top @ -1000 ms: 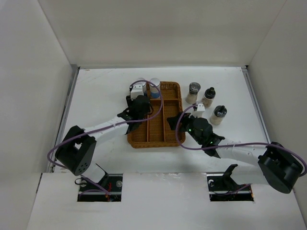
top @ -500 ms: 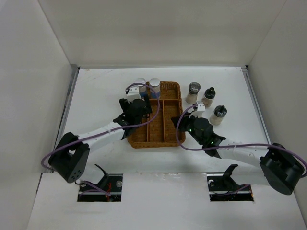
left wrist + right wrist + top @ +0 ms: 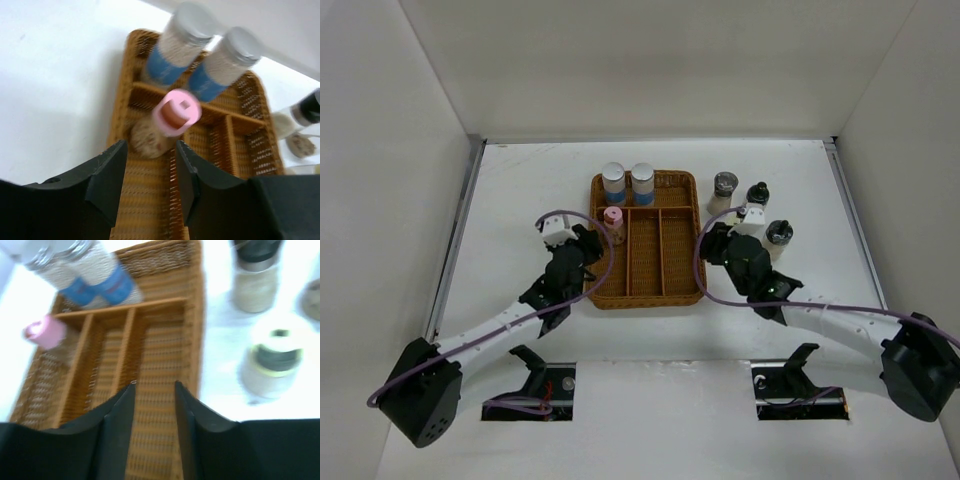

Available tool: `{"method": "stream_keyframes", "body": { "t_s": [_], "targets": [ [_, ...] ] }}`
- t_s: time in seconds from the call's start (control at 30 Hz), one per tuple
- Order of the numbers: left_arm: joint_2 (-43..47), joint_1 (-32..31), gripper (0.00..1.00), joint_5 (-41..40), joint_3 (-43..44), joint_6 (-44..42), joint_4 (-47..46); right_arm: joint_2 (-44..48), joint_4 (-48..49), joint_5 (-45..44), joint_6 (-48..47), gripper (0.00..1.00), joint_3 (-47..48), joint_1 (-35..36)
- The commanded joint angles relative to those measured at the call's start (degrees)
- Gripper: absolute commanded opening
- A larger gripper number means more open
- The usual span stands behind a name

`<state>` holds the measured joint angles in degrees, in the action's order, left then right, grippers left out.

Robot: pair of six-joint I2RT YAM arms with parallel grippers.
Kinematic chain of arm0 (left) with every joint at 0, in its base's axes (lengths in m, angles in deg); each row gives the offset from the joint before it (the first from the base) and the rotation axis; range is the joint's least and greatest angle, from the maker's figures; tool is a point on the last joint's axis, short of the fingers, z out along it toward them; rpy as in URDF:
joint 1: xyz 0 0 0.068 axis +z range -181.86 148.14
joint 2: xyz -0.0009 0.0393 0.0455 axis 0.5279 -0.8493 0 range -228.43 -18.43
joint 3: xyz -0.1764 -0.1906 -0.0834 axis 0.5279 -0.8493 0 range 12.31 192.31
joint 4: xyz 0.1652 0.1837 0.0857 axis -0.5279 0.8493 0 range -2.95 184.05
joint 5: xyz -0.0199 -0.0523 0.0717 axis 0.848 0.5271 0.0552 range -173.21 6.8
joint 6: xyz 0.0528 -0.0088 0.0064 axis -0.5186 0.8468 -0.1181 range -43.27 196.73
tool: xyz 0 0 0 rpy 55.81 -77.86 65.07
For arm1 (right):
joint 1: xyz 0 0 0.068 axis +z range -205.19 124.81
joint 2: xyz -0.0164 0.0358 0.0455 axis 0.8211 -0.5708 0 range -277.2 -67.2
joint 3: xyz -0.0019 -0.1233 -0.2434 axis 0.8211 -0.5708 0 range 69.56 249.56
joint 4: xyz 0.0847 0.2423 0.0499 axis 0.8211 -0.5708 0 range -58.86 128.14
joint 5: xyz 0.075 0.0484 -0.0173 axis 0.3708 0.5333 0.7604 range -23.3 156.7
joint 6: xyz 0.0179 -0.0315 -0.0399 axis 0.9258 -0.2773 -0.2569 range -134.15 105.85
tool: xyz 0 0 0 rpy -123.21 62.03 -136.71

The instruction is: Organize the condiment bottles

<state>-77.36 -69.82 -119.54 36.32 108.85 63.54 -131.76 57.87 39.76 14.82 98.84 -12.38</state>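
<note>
Two blue-labelled, silver-capped condiment bottles [image 3: 613,180] [image 3: 642,180] stand in the back compartment of the wicker tray [image 3: 692,240]. A pink-capped bottle [image 3: 613,218] [image 3: 175,112] stands at the far end of the tray's left lane. Four more bottles [image 3: 724,190] [image 3: 756,195] [image 3: 778,235] stand on the table right of the tray. My left gripper [image 3: 590,240] [image 3: 150,150] hovers at the tray's left side, just short of the pink-capped bottle, jaws apart and empty. By the tray's right rim, my right gripper [image 3: 712,240] [image 3: 154,386] is also open and empty.
In the right wrist view a yellow-green-capped bottle [image 3: 272,365] and a black-capped bottle [image 3: 255,275] stand close beside the tray's right rim [image 3: 196,330]. White walls enclose the table on three sides.
My left arm has drawn back from the tray's back left corner toward the near left, and the pink-capped bottle now stands free in the left lane. My right gripper has shifted slightly right.
</note>
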Motion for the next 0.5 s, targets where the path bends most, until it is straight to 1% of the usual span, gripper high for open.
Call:
{"method": "stream_keyframes", "body": {
  "t_s": [0.0, 0.1, 0.2, 0.27, 0.37, 0.47],
  "targets": [
    [4.08, 3.27, 0.40, 0.21, -5.45, 7.59, -4.17, 1.01, -7.05, -8.03, -3.04, 0.50, 5.08, -1.89],
    [6.11, 6.70, 0.41, 0.65, -9.58, 11.29, -4.88, -0.22, -12.15, -10.50, -5.06, 0.61, 8.42, -3.47],
    [7.78, 10.83, 0.42, 1.44, -12.40, 13.23, -5.76, -1.88, -15.58, -12.34, -7.61, 0.71, 11.14, -5.58],
    [8.92, 12.68, 0.43, 3.02, -13.89, 15.07, -5.94, -3.03, -17.08, -13.57, -8.40, 0.77, 12.46, -7.33],
    [7.88, 13.74, 0.44, 3.64, -15.74, 17.36, -7.51, -4.79, -18.32, -13.58, -8.85, 0.81, 13.87, -9.80],
    [5.86, 14.71, 0.45, 5.83, -15.57, 17.89, -8.13, -7.94, -18.58, -12.35, -9.11, 0.82, 15.37, -11.65]
  ]
}}
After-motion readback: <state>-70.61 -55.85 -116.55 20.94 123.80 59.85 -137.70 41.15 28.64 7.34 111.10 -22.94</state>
